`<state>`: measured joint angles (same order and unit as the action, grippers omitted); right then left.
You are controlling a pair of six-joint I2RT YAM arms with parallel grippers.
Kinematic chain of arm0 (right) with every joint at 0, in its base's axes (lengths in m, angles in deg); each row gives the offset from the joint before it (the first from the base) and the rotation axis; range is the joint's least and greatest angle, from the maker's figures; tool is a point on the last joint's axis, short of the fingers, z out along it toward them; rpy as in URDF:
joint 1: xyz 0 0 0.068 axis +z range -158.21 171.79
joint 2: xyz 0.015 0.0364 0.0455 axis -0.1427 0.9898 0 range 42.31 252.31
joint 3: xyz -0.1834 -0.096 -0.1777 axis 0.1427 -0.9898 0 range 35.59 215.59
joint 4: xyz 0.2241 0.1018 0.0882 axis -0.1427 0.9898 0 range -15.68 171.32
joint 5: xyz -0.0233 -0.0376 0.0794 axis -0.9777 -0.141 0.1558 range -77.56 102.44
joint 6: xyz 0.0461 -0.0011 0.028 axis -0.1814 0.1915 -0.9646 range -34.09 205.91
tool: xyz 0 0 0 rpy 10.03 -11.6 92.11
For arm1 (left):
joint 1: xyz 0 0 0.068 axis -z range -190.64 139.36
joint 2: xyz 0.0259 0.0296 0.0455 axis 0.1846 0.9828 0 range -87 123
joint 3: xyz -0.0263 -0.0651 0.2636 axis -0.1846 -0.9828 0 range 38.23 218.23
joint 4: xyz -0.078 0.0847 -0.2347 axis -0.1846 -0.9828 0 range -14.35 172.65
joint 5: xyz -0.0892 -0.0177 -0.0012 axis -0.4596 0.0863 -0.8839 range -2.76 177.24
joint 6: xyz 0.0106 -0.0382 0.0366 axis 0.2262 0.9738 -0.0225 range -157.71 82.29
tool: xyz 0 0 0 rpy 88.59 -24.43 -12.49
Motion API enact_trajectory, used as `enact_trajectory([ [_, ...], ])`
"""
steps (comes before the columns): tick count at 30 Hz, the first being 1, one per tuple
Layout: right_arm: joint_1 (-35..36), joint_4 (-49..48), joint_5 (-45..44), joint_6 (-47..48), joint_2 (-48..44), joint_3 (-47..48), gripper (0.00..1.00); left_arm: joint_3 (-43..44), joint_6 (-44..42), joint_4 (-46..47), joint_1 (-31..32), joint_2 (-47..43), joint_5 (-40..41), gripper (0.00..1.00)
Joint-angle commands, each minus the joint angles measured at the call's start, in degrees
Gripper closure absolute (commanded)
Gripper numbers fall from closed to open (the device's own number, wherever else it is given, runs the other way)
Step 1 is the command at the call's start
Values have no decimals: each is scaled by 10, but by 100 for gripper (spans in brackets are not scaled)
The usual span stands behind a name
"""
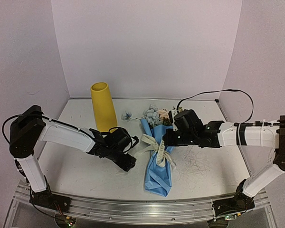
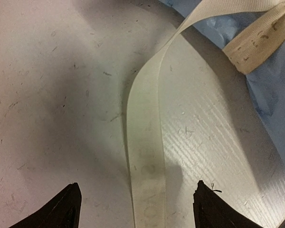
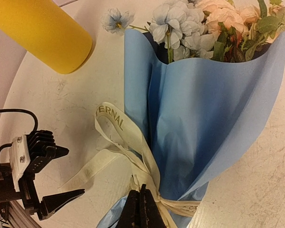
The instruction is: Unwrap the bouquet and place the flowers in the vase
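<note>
Vase (image 3: 38, 33): yellow, smooth, matt, plastic-like.
Bouquet (image 3: 204, 118): light blue paper cone, matt, softly creased, with a navy paper lining.
Ribbon (image 2: 145, 156): cream woven cloth, faint sheen, gold printed lettering.
Flowers (image 3: 180, 23): cloth-like petals, matt, with dull green leaves.
Surface (image 2: 52, 95): white, matt, scuffed and scratched, finely ribbed in places.
Left pincer (image 2: 137, 187), right pincer (image 3: 142, 204): black, matt, hard plastic look.
Rail (image 1: 133, 206): bare metal, dull shine.

My table (image 1: 85, 175): white, scuffed, fine scratches all over. Vase (image 1: 103, 107) stands upright at back left. Bouquet (image 1: 159, 161) lies flat mid-table, blooms toward back wall. Ribbon (image 2: 145, 142) tail lies flat on bare surface beside paper.
</note>
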<state>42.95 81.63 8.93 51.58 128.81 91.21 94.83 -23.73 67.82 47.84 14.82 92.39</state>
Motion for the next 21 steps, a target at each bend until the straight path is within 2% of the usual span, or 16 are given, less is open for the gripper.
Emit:
enact_trajectory([
  [1, 3, -19, -30, -13, -43, -16, 100, 61, 6, -17, 5, 30, 29, 17],
  [11, 3, -9, -74, -28, -108, -25, 100, 153, -67, 12, -2, 105, 47, 15],
  [21, 3, 16, -119, -45, -170, -45, 100, 183, -139, 42, -22, 139, -23, 19],
])
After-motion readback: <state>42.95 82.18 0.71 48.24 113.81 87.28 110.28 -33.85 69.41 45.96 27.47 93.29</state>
